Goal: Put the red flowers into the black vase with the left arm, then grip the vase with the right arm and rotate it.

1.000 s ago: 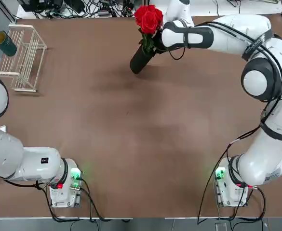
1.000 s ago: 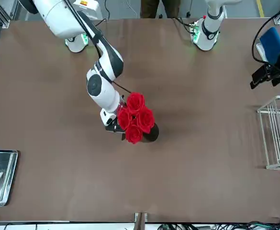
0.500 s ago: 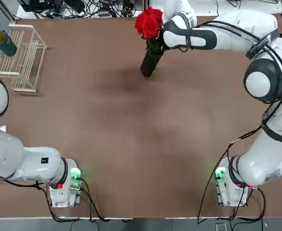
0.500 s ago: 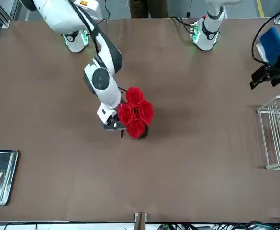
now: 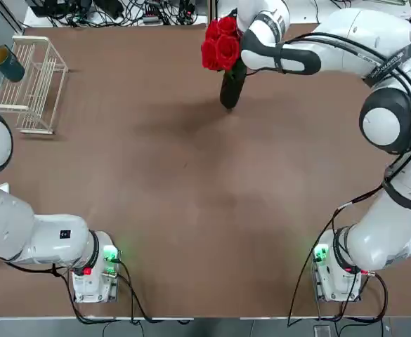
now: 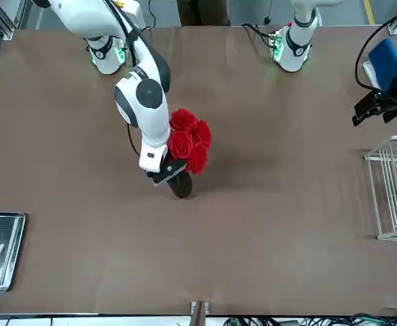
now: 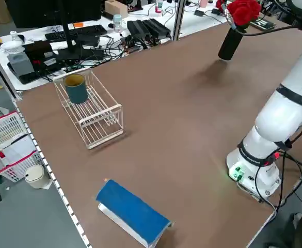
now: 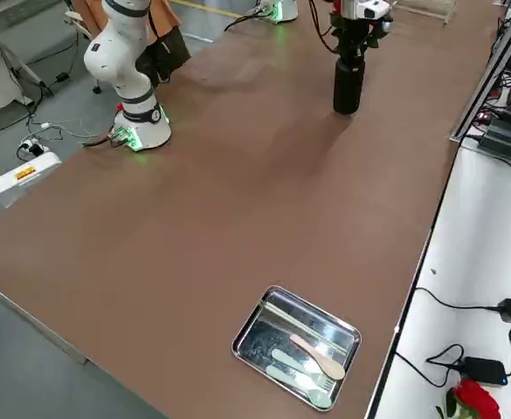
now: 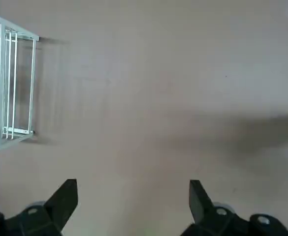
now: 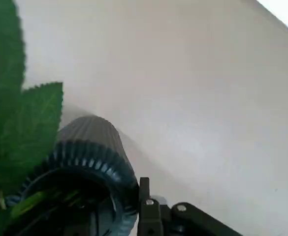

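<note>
The black vase stands near the table's far edge, right of centre. It looks upright in the right side view. The red flowers sit in its mouth, and their green leaves fill part of the right wrist view. My right gripper is shut on the vase's upper part, just under the blooms. My left gripper hangs open with nothing between its fingers, over bare table at the far left near the wire rack.
A white wire rack at the far left holds a dark green cup. A metal tray with cutlery lies at the far right. A blue pad lies at the left front. Cables run along the far edge.
My right gripper has swung the vase and flowers toward my right while its wrist turned. The vase went from leaning to nearly upright. The left arm has not moved.
</note>
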